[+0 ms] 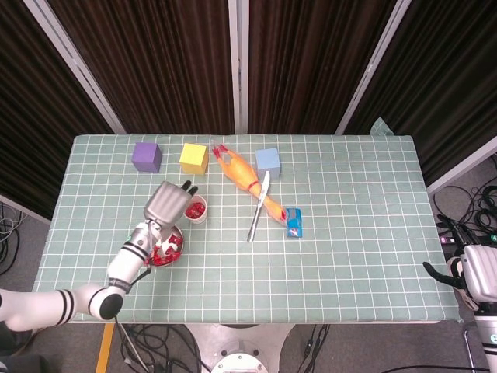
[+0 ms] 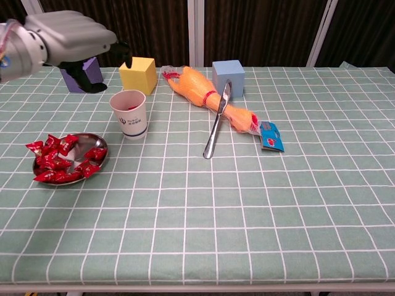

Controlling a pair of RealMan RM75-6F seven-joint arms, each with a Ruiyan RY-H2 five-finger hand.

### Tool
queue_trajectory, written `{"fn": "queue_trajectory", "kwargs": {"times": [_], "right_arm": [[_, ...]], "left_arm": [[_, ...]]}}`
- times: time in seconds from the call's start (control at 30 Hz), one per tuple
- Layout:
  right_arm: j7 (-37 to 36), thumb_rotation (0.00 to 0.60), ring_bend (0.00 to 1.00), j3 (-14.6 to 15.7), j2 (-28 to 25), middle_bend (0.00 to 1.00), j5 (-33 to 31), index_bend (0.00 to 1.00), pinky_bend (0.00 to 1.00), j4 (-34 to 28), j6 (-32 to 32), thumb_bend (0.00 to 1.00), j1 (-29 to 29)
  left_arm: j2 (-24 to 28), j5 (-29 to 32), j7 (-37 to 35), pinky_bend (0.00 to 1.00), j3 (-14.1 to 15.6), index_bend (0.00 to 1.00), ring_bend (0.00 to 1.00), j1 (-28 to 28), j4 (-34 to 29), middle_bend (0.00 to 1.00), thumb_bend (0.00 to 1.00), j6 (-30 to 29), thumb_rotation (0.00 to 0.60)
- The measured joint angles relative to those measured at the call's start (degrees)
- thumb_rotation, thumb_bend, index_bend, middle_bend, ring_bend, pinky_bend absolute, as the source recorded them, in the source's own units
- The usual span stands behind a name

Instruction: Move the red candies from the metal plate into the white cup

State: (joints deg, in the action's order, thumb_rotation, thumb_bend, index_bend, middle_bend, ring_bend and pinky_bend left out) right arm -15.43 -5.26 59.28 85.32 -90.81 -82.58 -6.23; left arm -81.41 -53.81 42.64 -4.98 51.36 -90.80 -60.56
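The left robot hand [image 2: 68,38] hovers empty, fingers apart, beside the white cup [image 2: 129,114], whose dark logo is unreadable. Red candies [image 2: 62,159] fill the metal plate [image 2: 99,161] beside it.

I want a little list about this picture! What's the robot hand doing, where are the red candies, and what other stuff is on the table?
left hand: open, raised beside the white cup, holding nothing
right hand: off the table's right edge, too unclear to tell its state
red candies: most piled on the metal plate, some already in the cup
blocks: purple block, yellow block, blue block
toy: rubber chicken lying flat
knife: leaning on the chicken
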Motion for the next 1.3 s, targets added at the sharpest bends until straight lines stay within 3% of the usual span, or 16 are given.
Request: {"fn": "queue_trajectory", "kwargs": {"times": [0.27,0.5,0.97,1.3], "right_arm": [[-0.1,0.600,0.20,0.1,0.1,0.25,0.6,0.13,0.53,0.0,0.1,0.12,-0.4],[0.4,0.600,0.20,0.1,-0.1,0.25,0.9,0.13,0.53,-0.5,-0.3,0.12,-0.3],[1.3,0.600,0.21,0.2,-0.2,0.25,0.7,0.13,0.54,-1.4,-0.6,0.12,-0.1],[2.1,0.600,0.21,0.1,-0.4,0.25,0.3,0.13,0.54,-1.9,-0.4,0.12,-0.2]], "left_arm": [[4.1,-8.0,-14.5,1.00,5.0,0.36,0.95,-9.8,-1.2,0.39,0.23,-2.6,0.600],[3.8,-14.3,-17.4,1.00,9.8,0.36,0.95,-13.4,2.2,0.39,0.23,-2.1,0.600],[-0.8,-16.5,-14.6,1.00,10.1,0.37,0.95,-13.8,13.2,0.39,0.30,4.0,0.600],[-2.2,-16.7,-12.5,1.00,9.3,0.41,0.94,-13.4,15.6,0.41,0.31,7.2,0.600]]}}
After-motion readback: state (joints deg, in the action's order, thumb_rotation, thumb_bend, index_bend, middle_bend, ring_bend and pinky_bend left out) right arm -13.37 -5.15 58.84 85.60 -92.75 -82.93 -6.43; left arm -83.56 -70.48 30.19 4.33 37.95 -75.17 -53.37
